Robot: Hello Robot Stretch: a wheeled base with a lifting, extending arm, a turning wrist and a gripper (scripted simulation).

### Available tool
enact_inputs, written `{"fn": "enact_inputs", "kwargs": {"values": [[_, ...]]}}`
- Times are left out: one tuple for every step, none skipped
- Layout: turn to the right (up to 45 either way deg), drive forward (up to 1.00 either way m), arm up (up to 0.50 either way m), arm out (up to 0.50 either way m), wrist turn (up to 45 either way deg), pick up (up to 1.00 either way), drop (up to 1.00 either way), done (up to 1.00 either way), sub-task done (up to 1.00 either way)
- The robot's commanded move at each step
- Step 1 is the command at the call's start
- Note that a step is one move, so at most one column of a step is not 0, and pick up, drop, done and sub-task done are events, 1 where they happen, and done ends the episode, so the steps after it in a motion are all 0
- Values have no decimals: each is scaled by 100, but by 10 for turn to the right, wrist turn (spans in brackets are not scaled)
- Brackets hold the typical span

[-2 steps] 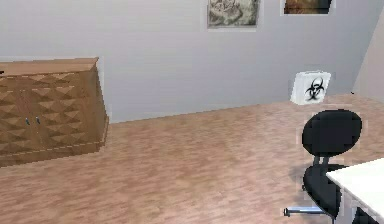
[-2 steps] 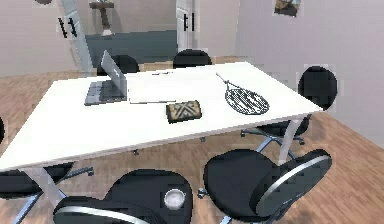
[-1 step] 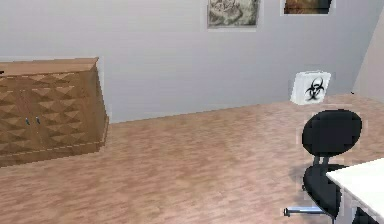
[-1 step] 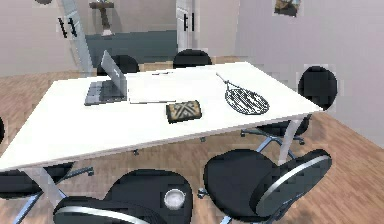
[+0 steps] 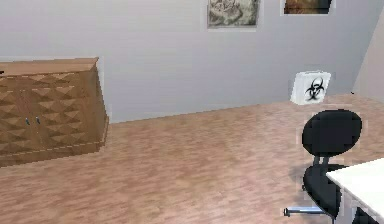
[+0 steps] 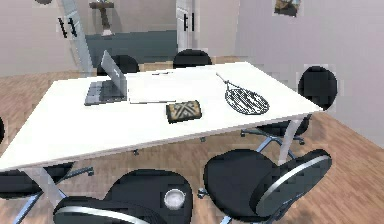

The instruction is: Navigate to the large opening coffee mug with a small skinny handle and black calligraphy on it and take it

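A small pale round thing with an open top [image 6: 175, 197] shows at the bottom of the arm side view, on or just behind the seat of a black office chair [image 6: 130, 200]. It is too small to tell whether it is a mug or whether it carries a handle or lettering. Beyond it stands a long white table [image 6: 80, 120].
On the table lie an open laptop [image 6: 108, 80], a white sheet [image 6: 165, 85], a small patterned pouch [image 6: 184, 110] and a dark tennis racket [image 6: 244, 97]. Black chairs [image 6: 265, 180] ring it. In the forward view are a wooden cabinet [image 5: 50, 105], a white bin with a hazard sign [image 5: 312, 87], a black chair [image 5: 330, 140] and open wood floor [image 5: 190, 165].
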Motion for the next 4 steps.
{"fn": "enact_inputs", "kwargs": {"values": [[0, 0, 0, 34, 0, 0, 0, 0, 0], [0, 0, 10, 0, 0, 0, 0, 0, 0], [0, 0, 0, 34, 0, 0, 0, 0, 0], [0, 0, 0, 0, 450, 0, 0, 0, 0]]}}
